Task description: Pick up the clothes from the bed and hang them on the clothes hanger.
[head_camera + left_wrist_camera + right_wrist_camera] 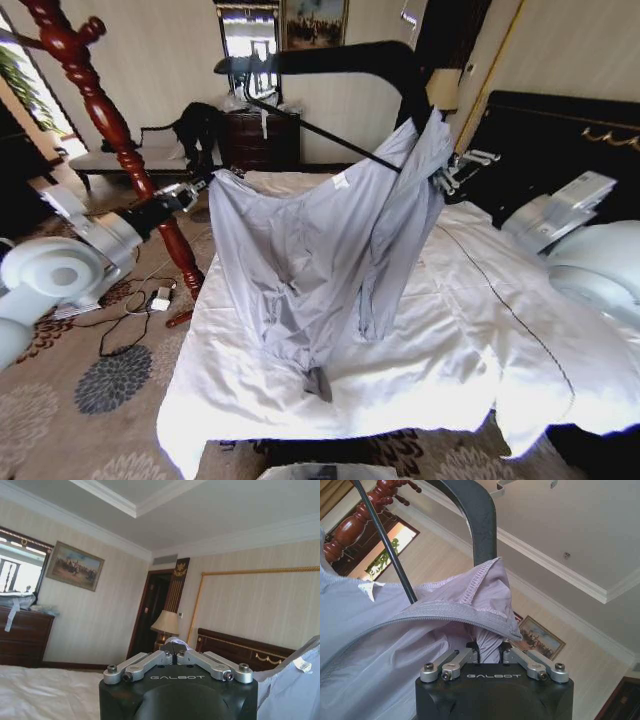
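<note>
Shirt hangs spread above the bed, half on the black hanger. From my right wrist cam, right gripper pinches the collar; left gripper is clamped on cloth too. Red coat stand crowds my left arm.

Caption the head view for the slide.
Both grippers, left and right, hold the grey-lavender shirt spread over the bed, draping one shoulder onto the black hanger.

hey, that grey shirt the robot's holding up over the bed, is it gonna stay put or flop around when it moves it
Probably floppy: the shirt sags in deep folds between the left gripper and right gripper, its tail resting on the bed. It looks thin and light. One shoulder is draped over the black hanger, so the fabric may slide off if tugged.
</note>
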You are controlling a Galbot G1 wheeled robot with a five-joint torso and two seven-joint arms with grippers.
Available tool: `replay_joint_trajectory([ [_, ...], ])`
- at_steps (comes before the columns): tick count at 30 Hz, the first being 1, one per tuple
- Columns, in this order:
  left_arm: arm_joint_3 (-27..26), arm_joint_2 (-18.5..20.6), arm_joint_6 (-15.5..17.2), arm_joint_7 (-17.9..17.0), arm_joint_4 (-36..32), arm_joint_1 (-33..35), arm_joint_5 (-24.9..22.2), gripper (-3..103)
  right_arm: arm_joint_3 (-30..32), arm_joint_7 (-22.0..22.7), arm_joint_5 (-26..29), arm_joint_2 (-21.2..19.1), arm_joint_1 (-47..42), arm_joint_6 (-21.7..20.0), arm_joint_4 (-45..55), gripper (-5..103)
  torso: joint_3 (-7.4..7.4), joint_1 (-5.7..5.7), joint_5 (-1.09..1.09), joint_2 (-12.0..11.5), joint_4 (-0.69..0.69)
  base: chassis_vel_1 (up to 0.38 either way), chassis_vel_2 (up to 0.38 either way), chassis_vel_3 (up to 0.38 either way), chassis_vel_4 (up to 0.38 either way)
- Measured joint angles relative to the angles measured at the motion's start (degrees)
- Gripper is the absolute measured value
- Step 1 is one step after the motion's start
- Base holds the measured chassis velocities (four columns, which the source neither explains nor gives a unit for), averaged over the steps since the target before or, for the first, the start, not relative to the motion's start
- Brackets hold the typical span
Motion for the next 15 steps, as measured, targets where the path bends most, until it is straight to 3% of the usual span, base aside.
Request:
replay_joint_trajectory([
  [5, -5.7, -0.5, 0.2, -1.4, -2.7, 4.3, -0.7, 0, -0.9, -0.6, -3.0, 1.6, -1.1, -0.1, 0.0, 16, -0.01, 0.0, -0.02, 0.0, 0.01, 0.0, 0.0, 0.0, 0.0],
  [8, -5.9, -2.3, 0.2, -2.4, -6.0, 5.9, 0.7, 0, -3.1, -1.4, -8.1, 5.3, -3.3, -0.3, 1.2, 16, -0.01, 0.0, 0.02, 0.0, -0.02, 0.0, 0.0, 0.0, 0.0],
  [15, -4.5, -2.1, 0.4, -3.2, -5.1, 4.2, 0.4, 0, -5.0, -3.1, -14.9, 8.1, -5.1, 0.4, 1.7, 16, -0.01, 0.0, -0.02, 0.0, 0.02, 0.0, 0.0, 0.0, 0.0],
])
